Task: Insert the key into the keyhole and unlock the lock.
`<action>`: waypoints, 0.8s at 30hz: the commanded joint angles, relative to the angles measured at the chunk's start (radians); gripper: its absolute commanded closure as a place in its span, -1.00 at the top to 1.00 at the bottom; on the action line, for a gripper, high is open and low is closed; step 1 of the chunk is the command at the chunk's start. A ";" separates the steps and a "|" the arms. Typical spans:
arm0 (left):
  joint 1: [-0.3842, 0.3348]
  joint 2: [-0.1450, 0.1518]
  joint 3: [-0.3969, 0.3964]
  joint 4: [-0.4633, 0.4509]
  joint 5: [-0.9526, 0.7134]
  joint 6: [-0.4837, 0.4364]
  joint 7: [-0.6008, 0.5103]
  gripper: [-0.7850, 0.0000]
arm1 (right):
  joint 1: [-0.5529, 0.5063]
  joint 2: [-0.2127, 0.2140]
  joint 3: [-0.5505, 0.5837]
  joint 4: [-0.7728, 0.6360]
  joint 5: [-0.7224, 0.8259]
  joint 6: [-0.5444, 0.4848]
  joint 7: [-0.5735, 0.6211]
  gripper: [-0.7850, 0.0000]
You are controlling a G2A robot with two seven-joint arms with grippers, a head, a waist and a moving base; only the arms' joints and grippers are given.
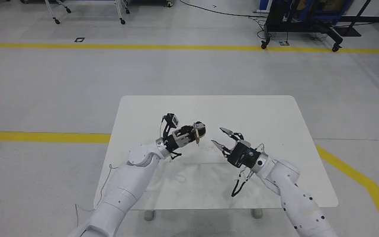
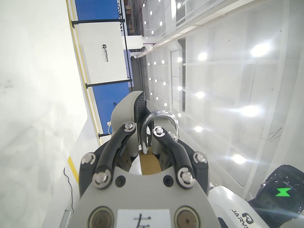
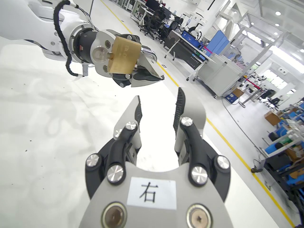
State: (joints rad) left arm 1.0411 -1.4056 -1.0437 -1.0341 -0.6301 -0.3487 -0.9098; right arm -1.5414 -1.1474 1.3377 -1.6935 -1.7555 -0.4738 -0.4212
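Bright, even overhead light indoors.
Ceiling lamps (image 2: 257, 49) flare into white blobs in the left wrist view. The white table (image 1: 266, 118) is nearly washed out, and the floor (image 1: 189, 71) at 12 o'clock is evenly lit. The padlock (image 3: 123, 55) shackle glints. Straight lines bow at both wrist views' edges.

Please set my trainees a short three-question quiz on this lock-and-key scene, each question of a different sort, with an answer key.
1. True or false: the right gripper is clamped on the padlock.
2. Where is the padlock? A: on the floor. B: in the left gripper, above the table. C: in a person's hand.
3. Fill in: the right gripper's fingers are ___, with nothing between them.

Key: 1 false; 2 B; 3 open.
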 commanded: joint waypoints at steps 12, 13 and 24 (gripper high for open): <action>-0.062 0.007 0.079 0.027 0.336 0.355 0.201 -1.00 | -0.136 0.028 0.198 0.000 0.062 0.038 -0.212 1.00; -0.072 0.004 0.090 0.041 0.341 0.414 0.202 -1.00 | -0.136 0.028 0.198 0.000 0.062 0.038 -0.212 1.00; -0.190 -0.053 0.220 0.218 0.373 0.639 0.220 1.00 | -0.136 0.028 0.198 0.000 0.062 0.038 -0.212 1.00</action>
State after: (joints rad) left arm 0.8601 -1.4526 -0.8407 -0.8338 -0.2628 0.2623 -0.6862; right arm -1.6779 -1.1194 1.5358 -1.6931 -1.6935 -0.4354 -0.6334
